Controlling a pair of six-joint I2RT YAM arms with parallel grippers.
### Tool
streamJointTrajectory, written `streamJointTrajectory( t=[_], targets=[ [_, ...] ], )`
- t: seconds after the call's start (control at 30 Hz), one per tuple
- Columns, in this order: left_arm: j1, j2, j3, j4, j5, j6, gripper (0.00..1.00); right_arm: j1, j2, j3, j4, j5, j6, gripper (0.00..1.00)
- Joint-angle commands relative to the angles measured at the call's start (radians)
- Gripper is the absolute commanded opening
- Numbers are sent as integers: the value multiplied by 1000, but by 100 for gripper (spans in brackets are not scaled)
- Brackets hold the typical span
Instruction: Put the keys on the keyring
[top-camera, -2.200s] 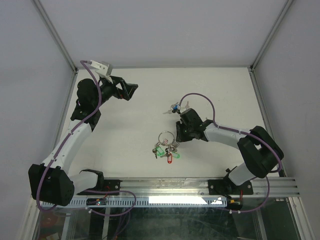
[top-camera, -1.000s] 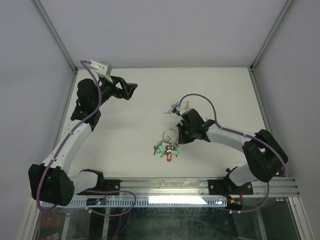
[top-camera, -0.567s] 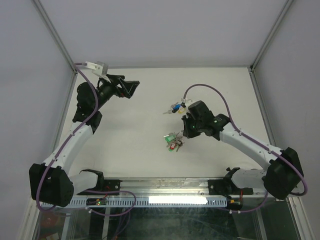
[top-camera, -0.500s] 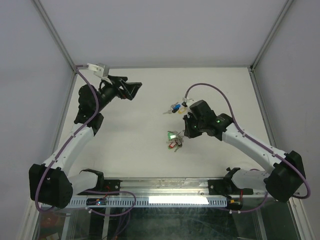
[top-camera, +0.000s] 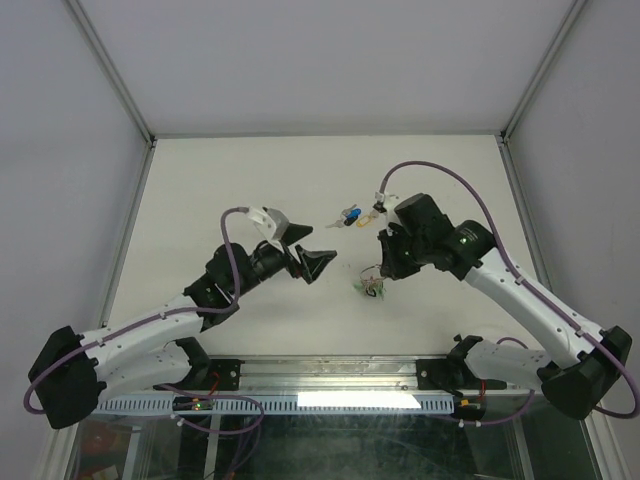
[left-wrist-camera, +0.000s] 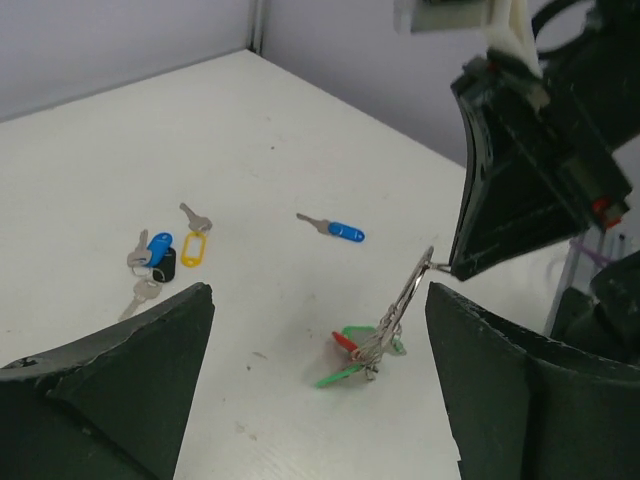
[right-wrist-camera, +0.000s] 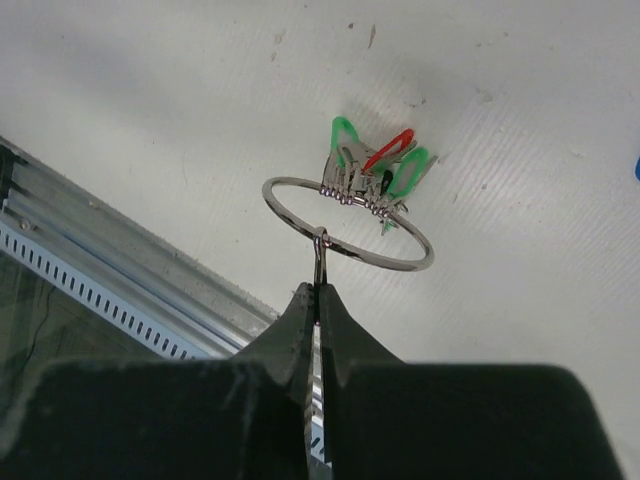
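My right gripper (right-wrist-camera: 318, 290) is shut on a small link of the keyring (right-wrist-camera: 376, 260), a thin silver ring held tilted above the table. Green- and red-headed keys (right-wrist-camera: 380, 170) are on it and hang clear of the surface. In the top view the keyring (top-camera: 373, 287) hangs just under the right gripper (top-camera: 385, 268). My left gripper (top-camera: 310, 260) stands open to its left, with the keyring (left-wrist-camera: 405, 300) showing between the left gripper's (left-wrist-camera: 318, 290) fingers, untouched. The loose keys (top-camera: 352, 214) lie beyond: a blue-headed one (left-wrist-camera: 340, 230) alone, and a blue, yellow and dark cluster (left-wrist-camera: 165, 255) with a grey key (left-wrist-camera: 145, 292).
An aluminium rail (top-camera: 400, 375) runs along the table's near edge, close under the right gripper in its wrist view (right-wrist-camera: 100, 260). Grey enclosure walls (top-camera: 60, 150) stand on three sides. A purple cable (top-camera: 440, 180) loops over the right arm.
The left arm has swung from the far left corner to mid-table, beside the keyring. The right gripper has lifted the keyring off the table and carried it a little right.
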Motion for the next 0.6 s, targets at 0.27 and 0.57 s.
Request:
streamJointTrajectory(
  t=[0.27,0.57],
  targets=[
    [-272,240,-169,585,-123,497,82,-3,-22,153,-145,-97,13,0],
    [-369,320,-129,724,-105,666,86,-4,-5,173,-196,-107,34,0]
  ],
)
